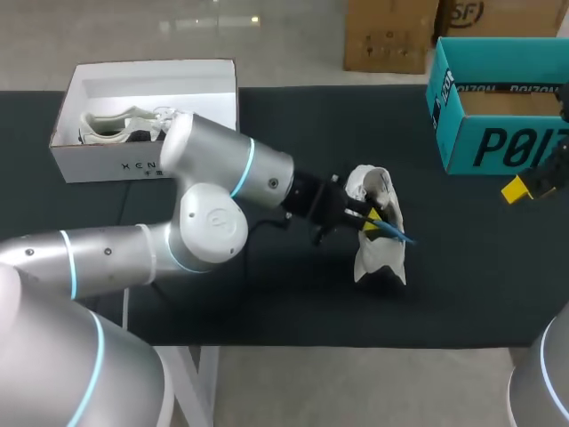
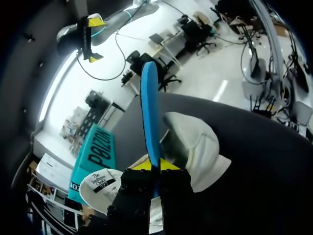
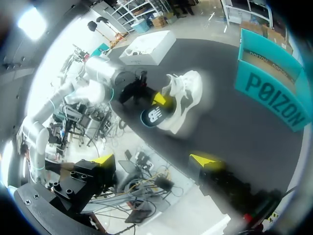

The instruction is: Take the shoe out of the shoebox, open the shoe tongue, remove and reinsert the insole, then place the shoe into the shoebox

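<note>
A cream-white shoe (image 1: 377, 252) stands on the black table (image 1: 267, 302) near the middle, also in the left wrist view (image 2: 195, 147) and the right wrist view (image 3: 185, 95). My left gripper (image 1: 372, 216) is at the shoe's opening, shut on a blue insole (image 1: 396, 234). That insole (image 2: 150, 112) rises on edge from between the yellow tips of the left gripper (image 2: 156, 165). My right gripper (image 1: 524, 187) hangs open at the far right, in front of the teal shoebox (image 1: 498, 147). Nothing lies between the spread fingers of the right gripper (image 3: 156, 160).
A white shoebox (image 1: 147, 165) stands open at the back left with a second pale shoe (image 1: 120, 124) inside. The teal box (image 3: 274, 93) sits at the back right, its open top facing up.
</note>
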You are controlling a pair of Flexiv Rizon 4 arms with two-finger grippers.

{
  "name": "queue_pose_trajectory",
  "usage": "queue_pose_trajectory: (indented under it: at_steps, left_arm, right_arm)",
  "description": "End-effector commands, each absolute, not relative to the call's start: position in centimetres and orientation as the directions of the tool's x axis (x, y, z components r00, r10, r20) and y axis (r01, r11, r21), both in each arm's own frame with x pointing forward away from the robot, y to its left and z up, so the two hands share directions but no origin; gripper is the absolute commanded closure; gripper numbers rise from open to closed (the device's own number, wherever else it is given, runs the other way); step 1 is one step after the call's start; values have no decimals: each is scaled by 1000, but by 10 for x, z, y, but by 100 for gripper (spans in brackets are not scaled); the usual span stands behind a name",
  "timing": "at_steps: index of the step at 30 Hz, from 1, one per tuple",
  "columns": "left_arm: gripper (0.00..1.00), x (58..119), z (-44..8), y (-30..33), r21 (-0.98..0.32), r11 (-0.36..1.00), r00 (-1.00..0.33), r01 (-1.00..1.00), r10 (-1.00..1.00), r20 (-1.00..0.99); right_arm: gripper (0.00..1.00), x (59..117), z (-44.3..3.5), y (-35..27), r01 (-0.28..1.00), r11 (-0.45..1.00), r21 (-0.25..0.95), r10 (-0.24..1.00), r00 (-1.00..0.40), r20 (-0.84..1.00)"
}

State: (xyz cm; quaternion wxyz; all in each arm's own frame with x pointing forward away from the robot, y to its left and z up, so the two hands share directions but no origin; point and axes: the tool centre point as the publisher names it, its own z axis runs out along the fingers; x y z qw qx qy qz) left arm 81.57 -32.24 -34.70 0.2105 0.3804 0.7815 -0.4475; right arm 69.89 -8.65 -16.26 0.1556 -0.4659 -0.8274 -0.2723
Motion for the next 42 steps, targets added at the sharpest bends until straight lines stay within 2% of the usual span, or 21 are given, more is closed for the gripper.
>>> queue_pose_trajectory:
  at_steps: [1,3,4,5,9,12,13,16,22,26,42]
  left_arm:
    - [100,818,-344,-324,-540,318,-627,779,422,-655]
    - [50,815,-342,-323,-543,317,-628,778,423,-653]
    - [2,814,-340,-322,-544,316,-628,778,423,-653]
    - [0,813,-339,-321,-545,313,-628,778,422,-654]
    - [1,808,-334,-318,-545,313,-628,778,416,-658]
    - [12,806,-332,-318,-543,309,-624,781,415,-662]
    - [18,806,-332,-318,-543,307,-624,781,415,-663]
    - [51,803,-331,-320,-546,297,-621,784,416,-665]
    - [73,793,-333,-330,-562,266,-619,783,426,-660]
    - [100,791,-335,-334,-566,257,-618,783,425,-661]
    - [100,819,-343,-319,-512,295,-589,807,461,-664]
  right_arm:
    - [0,699,-163,-87,857,417,303,688,-516,511]
    - [0,699,-163,-87,857,417,303,688,-516,511]
    - [0,699,-163,-87,857,417,303,688,-516,511]
    - [0,699,-163,-87,857,417,303,688,-516,511]
    - [0,699,-163,-87,857,417,303,688,-516,511]
    - [0,699,-163,-87,857,417,303,688,-516,511]
    - [0,699,-163,-87,857,417,303,688,-516,511]
    - [0,699,-163,-87,857,417,303,688,-516,511]
    - [0,699,-163,-87,857,417,303,688,-516,511]
    - [0,699,-163,-87,857,417,303,688,-516,511]
    - [0,699,-163,-87,857,417,303,688,-516,511]
